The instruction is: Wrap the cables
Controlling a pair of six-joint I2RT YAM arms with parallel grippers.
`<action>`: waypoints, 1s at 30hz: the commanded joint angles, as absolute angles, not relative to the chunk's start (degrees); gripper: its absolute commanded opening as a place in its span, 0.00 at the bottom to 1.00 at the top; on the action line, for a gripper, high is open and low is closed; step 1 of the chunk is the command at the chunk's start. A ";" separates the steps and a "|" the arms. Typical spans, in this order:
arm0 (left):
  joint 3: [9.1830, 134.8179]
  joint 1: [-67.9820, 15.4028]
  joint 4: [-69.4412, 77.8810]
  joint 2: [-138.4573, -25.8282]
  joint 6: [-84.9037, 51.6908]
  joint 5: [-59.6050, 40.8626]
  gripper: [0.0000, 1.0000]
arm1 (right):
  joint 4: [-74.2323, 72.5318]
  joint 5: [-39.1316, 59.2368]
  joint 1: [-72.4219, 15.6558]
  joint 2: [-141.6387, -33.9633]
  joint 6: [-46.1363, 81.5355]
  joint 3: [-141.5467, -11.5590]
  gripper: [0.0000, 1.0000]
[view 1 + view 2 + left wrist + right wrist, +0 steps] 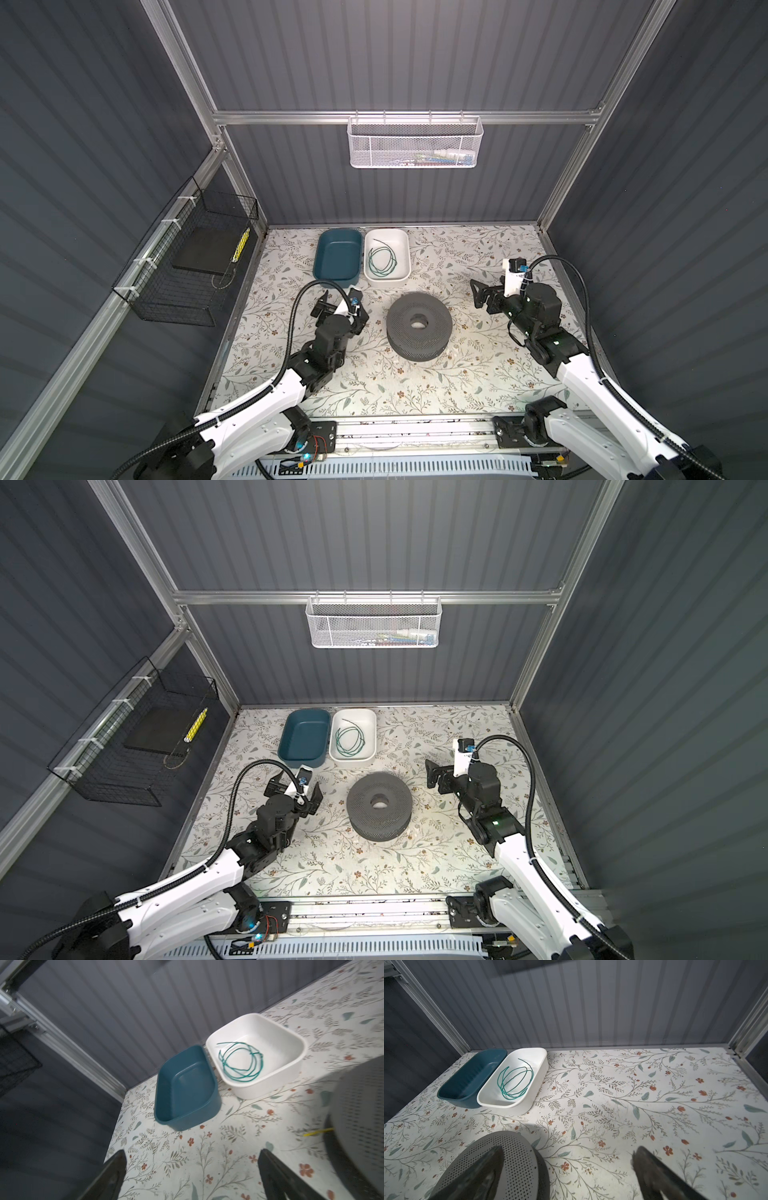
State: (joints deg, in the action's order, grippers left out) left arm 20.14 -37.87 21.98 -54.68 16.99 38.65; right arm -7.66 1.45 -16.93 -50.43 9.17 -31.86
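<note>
Hidden stuff first: of the yellow cable (318,1132) we get only a short end, poking out onto the desk (457,374) at the edge of the grey spool (399,320) in the left wrist view. The rest is out of sight, so we can't tell if it's wound on, and we can't find it in either top view. The spool is cut off in both wrist views and blurred in the left one. The white mesh basket (415,145) on the back rail holds bits too small to name. The black wire basket (187,291) on the left wall holds a dark slab and a yellow stick we can't identify. The green cable (252,1054) is thin and dark green, a loose coil of a few loops with one end sticking out. It lies inside the white tub (386,281) at the back of the desk, just beside the blue tub (332,276). The left jaws are wide open left of the spool, and the right jaws are wide open right of it. Both hold nothing and sit well apart from the green cable.
</note>
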 commanded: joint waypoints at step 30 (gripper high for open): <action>20.56 -9.84 65.17 -98.37 6.94 14.87 1.00 | -72.93 -13.65 -3.77 -85.09 -1.47 -10.93 0.99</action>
State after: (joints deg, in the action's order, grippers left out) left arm 19.62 -10.33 66.50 -99.22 8.27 15.92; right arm -67.64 -12.43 -4.01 -86.61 -2.96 -8.14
